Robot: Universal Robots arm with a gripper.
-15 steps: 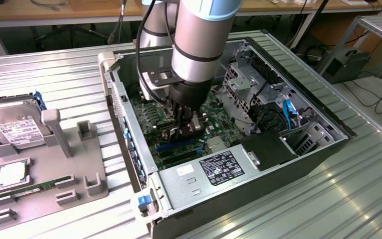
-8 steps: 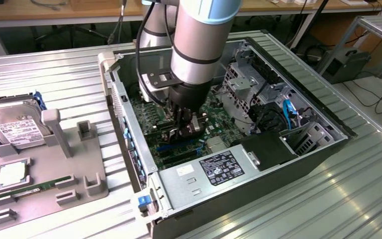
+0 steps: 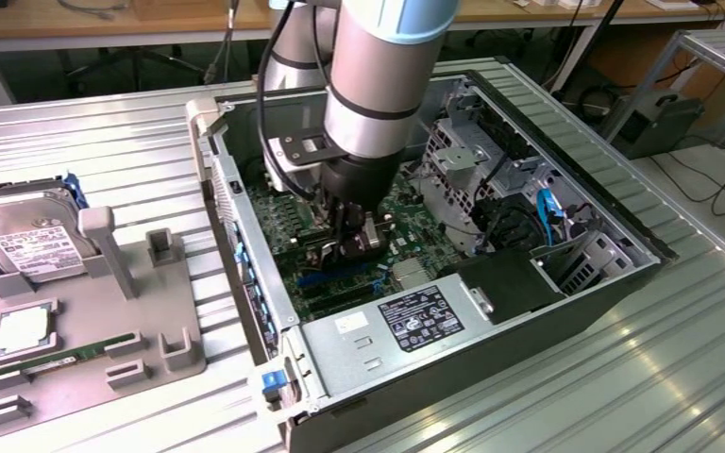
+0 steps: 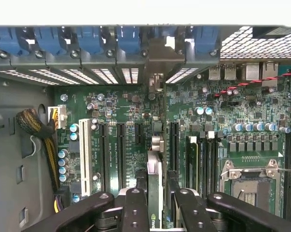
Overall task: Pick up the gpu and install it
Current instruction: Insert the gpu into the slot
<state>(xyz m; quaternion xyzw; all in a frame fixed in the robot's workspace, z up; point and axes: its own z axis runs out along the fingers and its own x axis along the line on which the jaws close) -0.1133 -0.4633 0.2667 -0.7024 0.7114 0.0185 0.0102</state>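
Observation:
The gpu [image 4: 155, 166] stands on edge between my fingers [image 4: 135, 208], seen as a thin card running toward the case's rear slot openings. Its silvery bracket [image 4: 157, 53] sits in line with one of those openings. My gripper [image 4: 157, 205] is shut on the card from both sides. In the exterior view the gripper [image 3: 347, 241] is low inside the open computer case [image 3: 230, 203], just above the green motherboard [image 3: 407, 212]. I cannot tell whether the card's edge is seated in a slot.
Long expansion slots [image 4: 103, 154] and a white slot [image 4: 85, 154] lie beside the card, and a CPU socket [image 4: 251, 179] lies on its other side. On the exterior view's left, a grey fixture [image 3: 98, 321] holds a hard drive [image 3: 23, 231] and a memory stick [image 3: 73, 357]. The power supply [image 3: 400, 326] fills the case's near end.

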